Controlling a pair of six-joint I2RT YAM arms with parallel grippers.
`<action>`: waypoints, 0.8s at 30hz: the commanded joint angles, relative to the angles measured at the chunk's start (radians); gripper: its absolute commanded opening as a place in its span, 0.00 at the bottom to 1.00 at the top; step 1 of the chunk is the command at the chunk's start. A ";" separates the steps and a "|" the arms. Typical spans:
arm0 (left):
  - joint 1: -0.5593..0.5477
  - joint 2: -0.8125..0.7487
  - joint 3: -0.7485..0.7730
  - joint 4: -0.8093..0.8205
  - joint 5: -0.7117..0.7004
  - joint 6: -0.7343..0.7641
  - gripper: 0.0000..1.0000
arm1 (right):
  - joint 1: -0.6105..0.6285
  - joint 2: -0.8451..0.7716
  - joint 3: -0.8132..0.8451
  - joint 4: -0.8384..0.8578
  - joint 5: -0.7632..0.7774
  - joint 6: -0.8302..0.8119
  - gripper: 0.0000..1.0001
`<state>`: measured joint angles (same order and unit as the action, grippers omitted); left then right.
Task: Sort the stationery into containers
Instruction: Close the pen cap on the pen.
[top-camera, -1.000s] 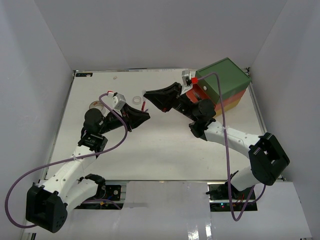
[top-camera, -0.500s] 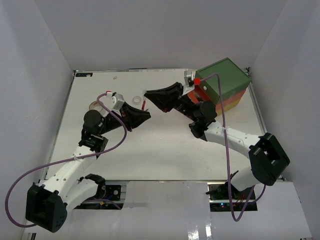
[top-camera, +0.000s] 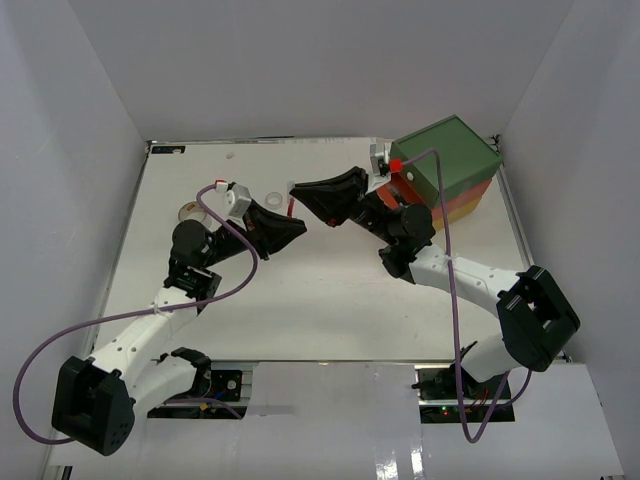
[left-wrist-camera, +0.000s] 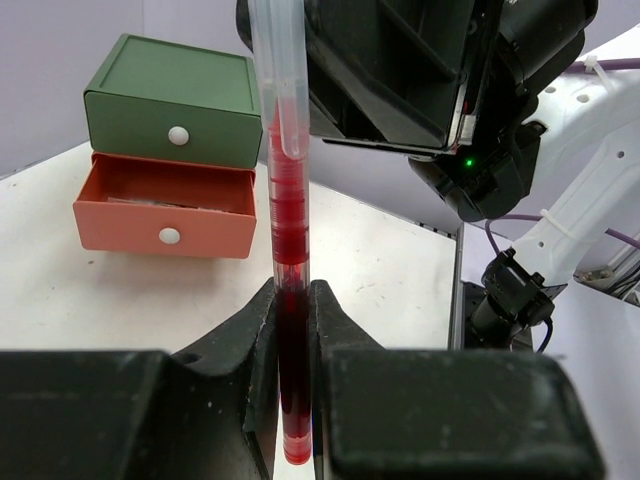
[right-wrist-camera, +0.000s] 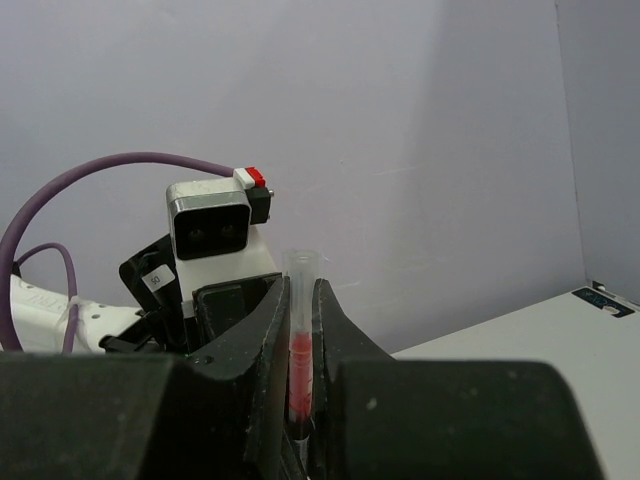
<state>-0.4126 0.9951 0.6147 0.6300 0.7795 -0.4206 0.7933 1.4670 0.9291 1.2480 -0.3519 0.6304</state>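
Clear tube of red liquid (left-wrist-camera: 290, 300) is held by both claws at once, the left claw (left-wrist-camera: 292, 310) and the right claw (right-wrist-camera: 301, 330) each closed tight on it. Behind it, the chest (left-wrist-camera: 170, 100) has its orange drawer (left-wrist-camera: 165, 215) pulled out.

A robotics lab bench: a white surface (top-camera: 300, 310) boxed in by plain pale walls (top-camera: 320, 60), two cabled robot arms (top-camera: 470, 280) bolted at its edge.

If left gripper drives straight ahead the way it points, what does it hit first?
The right gripper: it faces the left gripper along the tube of red liquid that both clamp. The gap looks short, though depth is unclear.
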 joint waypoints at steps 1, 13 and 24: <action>-0.009 0.002 0.020 0.065 -0.013 -0.006 0.00 | 0.001 -0.025 -0.015 0.062 -0.009 0.003 0.11; -0.023 0.037 0.034 0.120 -0.008 -0.004 0.00 | 0.001 -0.039 -0.030 0.045 -0.006 -0.020 0.30; -0.023 0.036 0.025 0.122 -0.016 -0.004 0.00 | -0.005 -0.152 -0.107 -0.065 0.010 -0.112 0.71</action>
<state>-0.4297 1.0397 0.6163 0.7242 0.7689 -0.4274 0.7921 1.3697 0.8444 1.1843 -0.3531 0.5701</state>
